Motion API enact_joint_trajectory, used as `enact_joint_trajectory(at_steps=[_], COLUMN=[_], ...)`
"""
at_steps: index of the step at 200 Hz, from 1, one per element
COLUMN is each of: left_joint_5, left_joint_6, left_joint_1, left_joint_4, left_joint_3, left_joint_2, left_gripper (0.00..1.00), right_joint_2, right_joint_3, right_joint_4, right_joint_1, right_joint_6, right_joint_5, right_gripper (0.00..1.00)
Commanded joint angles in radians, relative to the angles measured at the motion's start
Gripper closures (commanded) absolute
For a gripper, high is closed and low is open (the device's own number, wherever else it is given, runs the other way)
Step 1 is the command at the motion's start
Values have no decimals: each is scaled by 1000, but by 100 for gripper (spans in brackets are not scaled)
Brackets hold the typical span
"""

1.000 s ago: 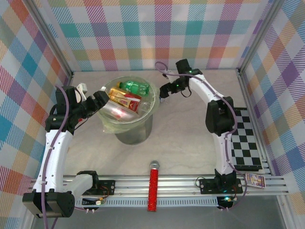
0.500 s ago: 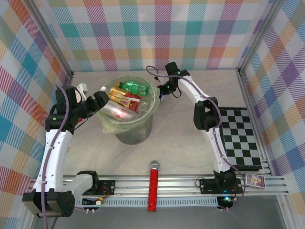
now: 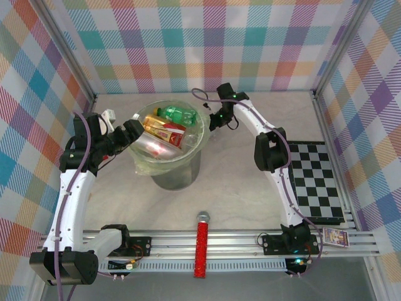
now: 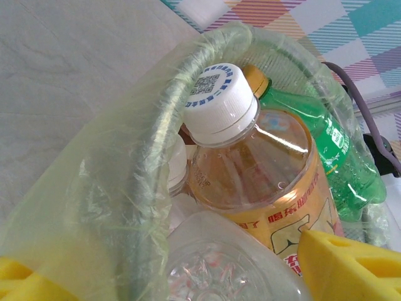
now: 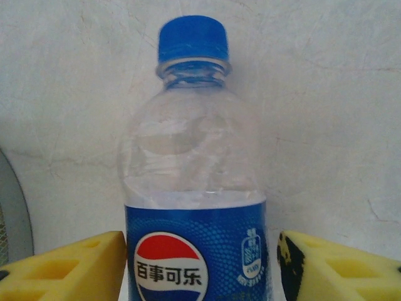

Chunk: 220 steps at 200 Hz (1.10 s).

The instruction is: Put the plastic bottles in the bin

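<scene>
The bin [image 3: 177, 175] is a grey bucket lined with a pale green bag [image 4: 156, 125]. In it lie a green bottle [image 3: 178, 115] [image 4: 341, 160] and an amber bottle with an orange label [image 3: 160, 128] [image 4: 269, 169]. A clear bottle [image 3: 155, 147] [image 4: 232, 263] also lies there. My left gripper [image 3: 133, 130] [image 4: 182, 263] hangs open at the bin's left rim. The clear bottle's base sits between its fingers, with a gap on the left. My right gripper [image 3: 215, 119] [image 5: 200, 257] is open on the table just right of the bin. It straddles a blue-capped, blue-labelled bottle [image 5: 194, 188], and a slim gap shows at the right pad [image 5: 301, 263].
A red glittery stick [image 3: 202, 244] lies at the front middle, by the rail. A black and white checkerboard mat [image 3: 316, 182] covers the right side. The bin's grey wall [image 5: 9, 207] shows at the left edge of the right wrist view. Plaid walls close in the back and sides.
The right arm has swung left, closer to the bin's right rim, and its jaws have narrowed. The left arm and the bottles in the bin have not moved.
</scene>
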Motion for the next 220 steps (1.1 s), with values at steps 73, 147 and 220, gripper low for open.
enact_joint_trajectory(at_steps=[73,147,220], left_joint_5=[35,109,160], left_joint_6=[21,51,55], left_joint_1=[16,16,-8], left_joint_4=[-39,-42,34], left_joint_3=[8,7,37], left_joint_2=[-4,23,123], left_gripper=[19,18,17], right_joint_2=[-62,-386,-845], right_joint_3=[-95,-317,-537], right_joint_4=[-11,57,97], right_joint_1=[-9,-126,-195], right_joint_6=[33,26,-179], right_joint_5=[-10,-123,-368], right_gripper=[36,46,51])
